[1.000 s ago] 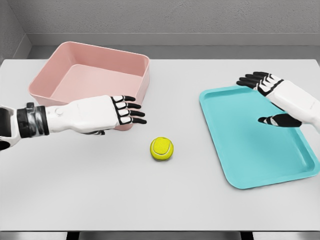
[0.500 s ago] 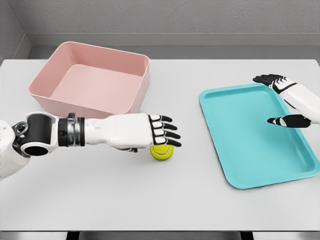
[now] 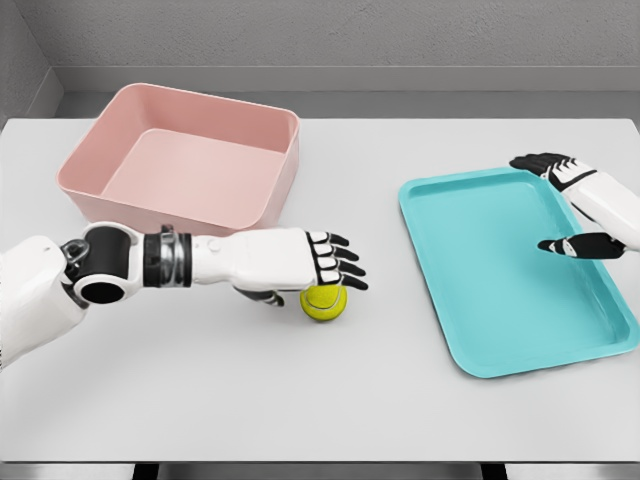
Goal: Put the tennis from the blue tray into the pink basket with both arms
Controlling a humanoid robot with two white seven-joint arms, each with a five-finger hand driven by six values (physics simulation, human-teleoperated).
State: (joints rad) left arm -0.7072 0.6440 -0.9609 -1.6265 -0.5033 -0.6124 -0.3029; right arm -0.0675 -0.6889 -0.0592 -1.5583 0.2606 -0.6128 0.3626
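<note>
A large white table (image 3: 330,400) fills almost the whole view. Its top is smooth and matte, with a straight front edge that runs along the bottom of the view. Under this edge a narrow dark strip (image 3: 300,471) shows, and short black parts of the table's supports cross it. Behind the table a grey wall (image 3: 350,35) with a rough, concrete-like surface stands, and a second grey wall (image 3: 18,70) meets it in the left corner. A lighter band (image 3: 400,78) runs along the foot of the back wall. Between wall and table a strip of grey floor (image 3: 450,104) is visible. The light is soft and even, shadows are faint.
</note>
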